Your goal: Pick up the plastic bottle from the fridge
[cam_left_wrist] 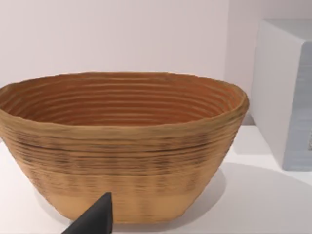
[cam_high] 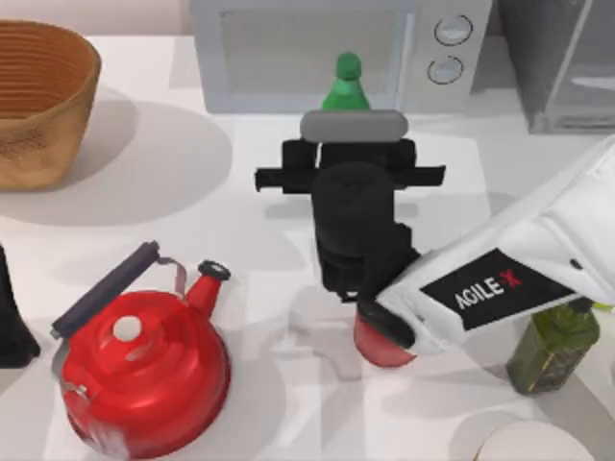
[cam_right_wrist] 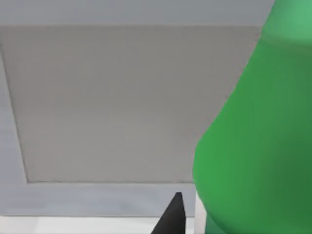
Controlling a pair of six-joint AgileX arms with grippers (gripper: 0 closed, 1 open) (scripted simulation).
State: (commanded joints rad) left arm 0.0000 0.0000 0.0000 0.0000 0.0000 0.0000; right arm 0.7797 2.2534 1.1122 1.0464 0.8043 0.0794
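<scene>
The plastic bottle is seen upright near the desk's far edge, just in front of the microwave, not inside the fridge. The right claw is placed just on its near side, so the bottle lies straight ahead, its long axis vertical. Whether the claw is apart or together cannot be told. The left claw is parked near the basket.

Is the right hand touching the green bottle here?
Cannot tell. In the top view the right hand hides the green bottle's lower part; the right wrist view shows no clear contact or gap.
</scene>
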